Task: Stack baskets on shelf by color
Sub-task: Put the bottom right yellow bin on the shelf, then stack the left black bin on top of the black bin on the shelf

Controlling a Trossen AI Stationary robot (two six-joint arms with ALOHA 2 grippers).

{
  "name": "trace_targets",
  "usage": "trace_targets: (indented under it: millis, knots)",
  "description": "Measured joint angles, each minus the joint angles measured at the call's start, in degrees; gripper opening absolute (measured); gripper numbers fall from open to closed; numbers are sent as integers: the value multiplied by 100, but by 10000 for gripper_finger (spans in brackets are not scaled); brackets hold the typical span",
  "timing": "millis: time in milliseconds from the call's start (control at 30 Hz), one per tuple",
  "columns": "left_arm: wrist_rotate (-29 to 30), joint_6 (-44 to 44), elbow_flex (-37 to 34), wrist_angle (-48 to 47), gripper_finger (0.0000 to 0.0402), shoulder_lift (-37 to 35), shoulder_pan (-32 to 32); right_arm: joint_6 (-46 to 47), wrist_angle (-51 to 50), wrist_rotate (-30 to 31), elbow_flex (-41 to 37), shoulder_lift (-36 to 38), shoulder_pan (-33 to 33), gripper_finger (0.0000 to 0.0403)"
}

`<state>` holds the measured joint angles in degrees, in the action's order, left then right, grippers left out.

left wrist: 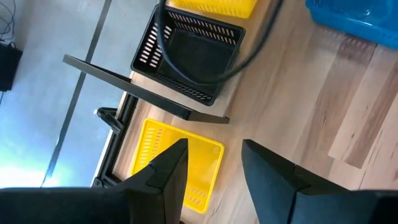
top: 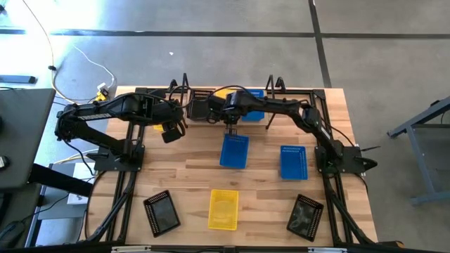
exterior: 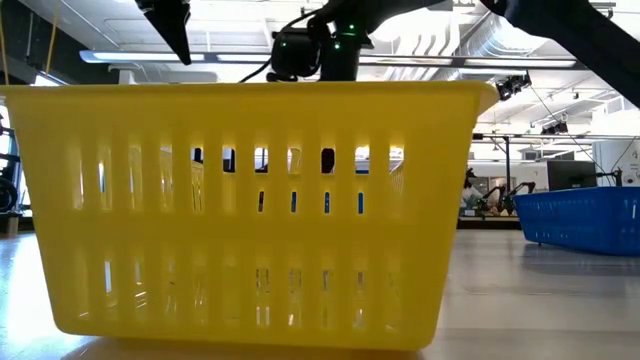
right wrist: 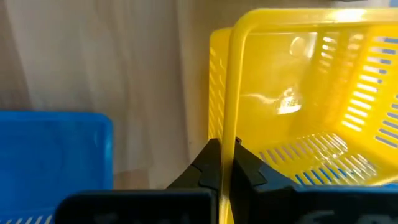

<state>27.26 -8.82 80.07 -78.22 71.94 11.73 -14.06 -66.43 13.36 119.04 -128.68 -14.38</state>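
Tightly, right gripper (right wrist: 225,163) pinches slotted yellow basket (right wrist: 323,93).

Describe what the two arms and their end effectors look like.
Both arms are dark, near-black jointed links. The left end effector has two broad, flat black fingers tapering to blunt tips. The right end effector shows two angular black fingers. A black cable loops past the left wrist, and small green lights glow on a wrist housing.

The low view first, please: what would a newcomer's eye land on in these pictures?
The front yellow basket fills almost the whole low view. The right pincer is shut on the rim of a second yellow basket, with a blue basket beside it.
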Motion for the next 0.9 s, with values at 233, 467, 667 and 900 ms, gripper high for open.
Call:
trace_targets:
  millis: [233,467,667,900]
  knots:
    - [-192,-2,0,0,140,0,0,4,182,-17,0,0,-65,45]
    - [-266,-2,0,0,140,0,-2,405,88,-186,194,0,-60,92]
    - [-873,-20,0,-32,140,0,-70,1049,-658,-286,802,0,14,94]
    - [-1434,-601,-423,-107,140,-179,-619,1614,-1050,-273,1532,0,248,94]
